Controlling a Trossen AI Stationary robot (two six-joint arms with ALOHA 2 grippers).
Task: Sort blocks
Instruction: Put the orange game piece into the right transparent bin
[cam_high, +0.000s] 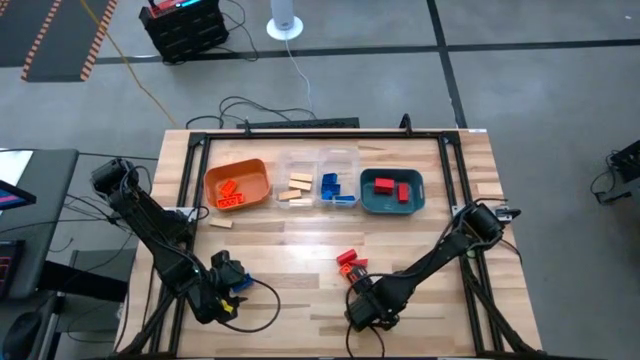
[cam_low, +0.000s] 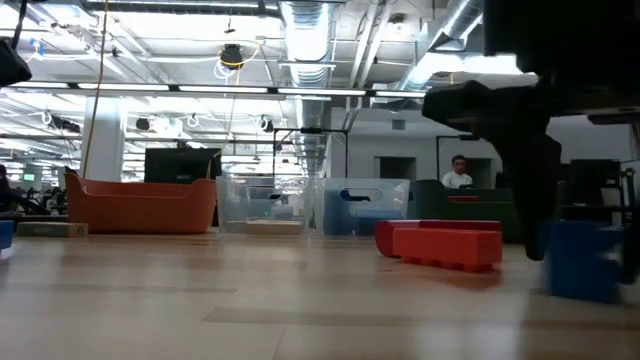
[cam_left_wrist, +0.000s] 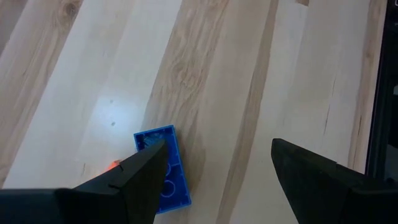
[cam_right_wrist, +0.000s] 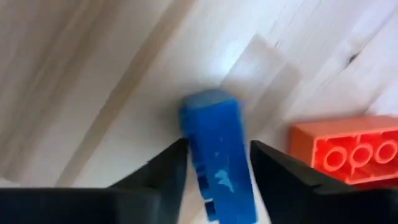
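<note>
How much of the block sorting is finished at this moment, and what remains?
Mostly done: orange blocks lie in the orange tray, tan blocks and blue blocks in the clear trays, red blocks in the teal tray. In hand: the right hand grips a blue block. Left: the red blocks nearby, the blue block under the open left hand, and one tan block.

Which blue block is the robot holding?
The blue block pinched in the right gripper, beside the red bricks. The other blue block lies flat under the open left gripper.

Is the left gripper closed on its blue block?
No. The left gripper is open, and the blue block lies flat on the table beside one finger.
</note>
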